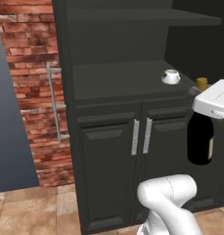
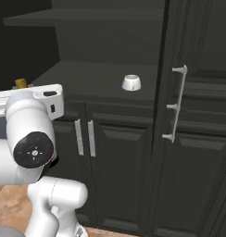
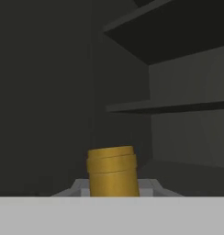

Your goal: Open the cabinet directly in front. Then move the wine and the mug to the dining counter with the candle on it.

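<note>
Dark shelving fills the open upper half of the cabinet (image 1: 118, 82), whose doors stand swung aside, one silver bar handle (image 1: 54, 101) showing against the brick wall (image 1: 31, 69) on the left and another on the door at the right in the right base view. So the opening step looks finished. On the cabinet's lower shelf the mug (image 1: 170, 76) sits alone, near the front edge, untouched. The wine (image 1: 200, 137) hangs off the shelf, out in front of the lower doors and well clear of the floor, its gold cap (image 3: 112, 170) rising just at the base of the hand view between the finger bases. The gripper (image 1: 202, 94) appears narrowly closed around the bottle's neck, carrying it. Judging from this, the bottle is lifted out but not yet delivered; the dining counter with the candle is still to be reached, and the mug remains to be fetched afterwards.
</note>
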